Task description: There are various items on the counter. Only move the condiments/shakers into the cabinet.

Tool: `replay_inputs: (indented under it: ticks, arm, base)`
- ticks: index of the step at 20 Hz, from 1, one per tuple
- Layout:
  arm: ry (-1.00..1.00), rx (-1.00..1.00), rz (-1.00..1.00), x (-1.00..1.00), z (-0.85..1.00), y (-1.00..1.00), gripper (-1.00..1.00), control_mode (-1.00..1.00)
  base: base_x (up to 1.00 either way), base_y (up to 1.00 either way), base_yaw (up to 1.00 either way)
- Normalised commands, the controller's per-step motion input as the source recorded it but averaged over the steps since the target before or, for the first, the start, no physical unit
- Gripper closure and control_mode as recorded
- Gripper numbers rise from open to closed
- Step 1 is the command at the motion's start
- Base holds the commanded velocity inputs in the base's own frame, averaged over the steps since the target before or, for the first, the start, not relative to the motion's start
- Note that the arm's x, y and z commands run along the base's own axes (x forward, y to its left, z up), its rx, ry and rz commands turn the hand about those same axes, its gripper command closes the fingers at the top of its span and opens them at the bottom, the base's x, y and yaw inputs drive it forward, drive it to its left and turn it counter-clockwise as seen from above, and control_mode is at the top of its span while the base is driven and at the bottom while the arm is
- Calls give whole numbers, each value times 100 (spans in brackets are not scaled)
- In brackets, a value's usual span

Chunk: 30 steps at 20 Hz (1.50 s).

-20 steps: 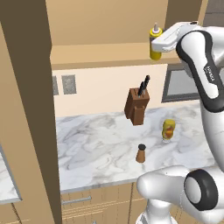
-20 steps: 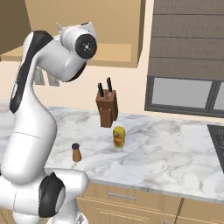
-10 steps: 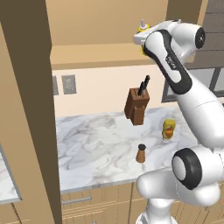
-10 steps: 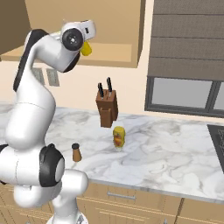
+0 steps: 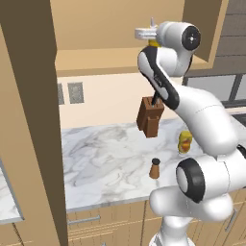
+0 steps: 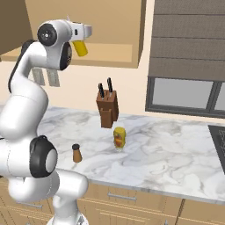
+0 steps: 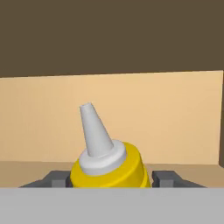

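Note:
My gripper (image 6: 79, 41) is shut on the tall yellow squeeze bottle (image 6: 80, 47), held high and tilted in front of the tan cabinet's open shelf (image 6: 110, 53). In the hand view the bottle (image 7: 109, 164) sits between my dark fingers (image 7: 54, 178), its white nozzle leaning left toward the cabinet's back wall (image 7: 175, 113). From the left base view the bottle (image 5: 153, 43) peeks out under the hand (image 5: 146, 34). The yellow-orange jar (image 5: 185, 142) and the small brown black-topped shaker (image 5: 154, 168) stand on the white marble counter (image 5: 105, 153).
The brown knife block (image 5: 150, 116) with black handles stands at the back of the counter, under the shelf (image 5: 96, 61). A tall wooden panel (image 5: 38, 120) rises at the left. A dark window (image 6: 184, 94) and a stove edge (image 6: 218, 136) lie to the right.
The arm has moved the bottle forward from out in front of the cabinet to closer to the open shelf. The hand has turned toward the cabinet interior. Jar, shaker and knife block have not moved.

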Motion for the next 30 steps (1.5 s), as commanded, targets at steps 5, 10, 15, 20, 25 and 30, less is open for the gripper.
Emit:
replay_inputs:
  ticks: [5,10,15,20,25,30]
  arm:
    - [0,19,-19,0,-18,-8,100,-100]
    - [-4,19,-5,23,-3,-23,100,-100]
    - [0,21,0,47,20,-24,100,-100]
    - [0,8,0,45,0,-7,100,-100]
    - [0,1,0,57,0,0,100,-100]
    - [0,0,-1,13,-3,1,100,-100]
  base:
    - [0,0,0]
    - [0,0,0]
    - [0,0,0]
    - [0,0,0]
    - [0,0,0]
    - [0,0,0]
